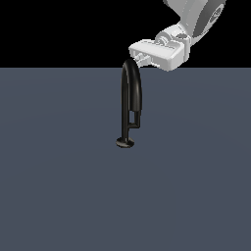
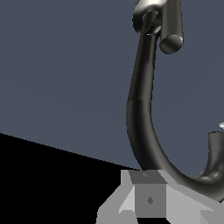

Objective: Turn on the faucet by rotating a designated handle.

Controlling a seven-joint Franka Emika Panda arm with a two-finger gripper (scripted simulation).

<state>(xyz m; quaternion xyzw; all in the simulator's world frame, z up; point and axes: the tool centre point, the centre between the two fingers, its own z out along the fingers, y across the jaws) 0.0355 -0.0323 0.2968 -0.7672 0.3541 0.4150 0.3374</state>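
The glossy black faucet [image 1: 128, 93] stands upright on the grey floor, its round foot disc [image 1: 125, 142] at the centre of the exterior view. The thin handle [image 1: 136, 121] branches off the low stem toward the exterior view's right and turns up under the spout's end. My gripper [image 1: 142, 58] hangs beside the top of the arch, on the exterior view's right, very close to it; I cannot tell if it touches. In the wrist view the arch [image 2: 144, 131] curves close past a grey finger [image 2: 149, 199]. The jaw gap is not shown clearly.
The flat grey floor [image 1: 59, 186] spreads all around the faucet, with black background behind it. My white arm [image 1: 196, 19] comes in from the upper right of the exterior view.
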